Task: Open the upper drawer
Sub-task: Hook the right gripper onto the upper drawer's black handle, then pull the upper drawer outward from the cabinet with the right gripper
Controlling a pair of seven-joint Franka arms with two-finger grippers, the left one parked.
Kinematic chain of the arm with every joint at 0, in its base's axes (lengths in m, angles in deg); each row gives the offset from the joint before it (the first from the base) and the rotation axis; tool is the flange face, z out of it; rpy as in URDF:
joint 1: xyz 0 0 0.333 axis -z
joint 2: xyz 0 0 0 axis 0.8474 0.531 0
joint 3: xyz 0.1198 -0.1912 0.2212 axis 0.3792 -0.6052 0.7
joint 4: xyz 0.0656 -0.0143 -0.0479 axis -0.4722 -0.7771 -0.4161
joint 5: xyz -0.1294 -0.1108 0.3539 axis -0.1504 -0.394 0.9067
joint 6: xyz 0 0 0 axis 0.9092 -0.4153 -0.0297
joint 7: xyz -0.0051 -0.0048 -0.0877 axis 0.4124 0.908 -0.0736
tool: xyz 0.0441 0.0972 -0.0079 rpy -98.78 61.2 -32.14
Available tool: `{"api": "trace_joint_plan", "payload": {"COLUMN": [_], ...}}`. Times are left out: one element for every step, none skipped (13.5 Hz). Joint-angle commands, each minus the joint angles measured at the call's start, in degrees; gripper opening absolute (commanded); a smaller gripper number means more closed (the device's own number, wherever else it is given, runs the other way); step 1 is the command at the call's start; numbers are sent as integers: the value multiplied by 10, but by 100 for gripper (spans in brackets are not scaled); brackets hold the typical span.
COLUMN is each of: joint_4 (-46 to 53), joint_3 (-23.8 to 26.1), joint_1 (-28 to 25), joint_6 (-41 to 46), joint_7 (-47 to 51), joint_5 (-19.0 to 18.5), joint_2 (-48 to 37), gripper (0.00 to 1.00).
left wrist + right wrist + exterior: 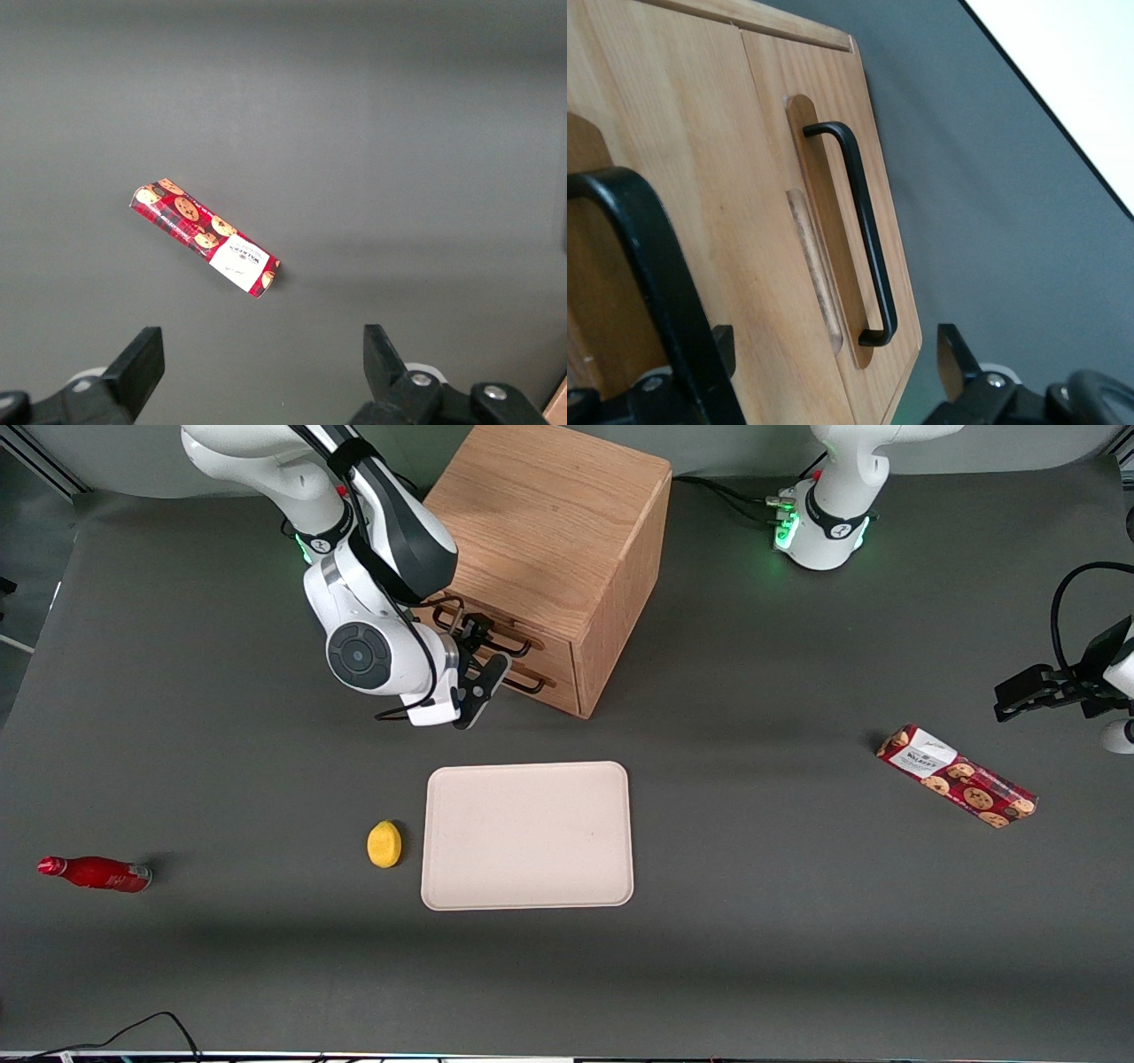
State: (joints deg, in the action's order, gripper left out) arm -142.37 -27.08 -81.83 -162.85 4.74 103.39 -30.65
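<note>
The light oak cabinet (549, 522) stands at the back of the table with both drawers flush. The upper drawer (556, 645) (656, 115) carries a thin dark bar handle (518, 640) (647, 257). Beneath it sits the lower drawer (560, 691) (824, 80) with a matching handle (527, 684) (864, 230). My right gripper (492, 646) (837, 354) hovers open just in front of the drawer fronts, holding nothing. In the right wrist view the upper handle passes close beside one finger (722, 345). The gap between the fingers faces the end of the lower handle and the lower drawer's edge.
A beige tray (527, 886) lies nearer the front camera than the cabinet, with a yellow lemon (384, 843) beside it. A red bottle (93, 872) lies toward the working arm's end. A cookie box (957, 775) (204, 237) lies toward the parked arm's end.
</note>
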Motion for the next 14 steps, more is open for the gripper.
{"api": "trace_joint_plan", "payload": {"joint_4": [21,23,24,30,38,43,50,53,58,62,66,68,70,74], "joint_3": [6,5,5,3,3,4,4,4,3,2,2,0,-2,-3], "joint_1": [20,20,21,21,26,35,38,39,40,44,47,47,47,53], "joint_6": [-17,-22,-28,-29,-29,-29,-29,-29,-29,-29,-29,-29,-29,-29], "joint_7": [-16,-24,-27,-31,-38,-41,-48,-56,-57,-63,-69,-76,-84,-90], "joint_5": [-15,-15,-16,-16,-17,-18,-18,-18,-18,-19,-19,-19,-20,-20], "joint_2": [21,24,26,31,36,42,47,48,49,54,56,57,61,63], "gripper": [100,100,100,100,100,100,100,100,100,100,100,100,100,100]}}
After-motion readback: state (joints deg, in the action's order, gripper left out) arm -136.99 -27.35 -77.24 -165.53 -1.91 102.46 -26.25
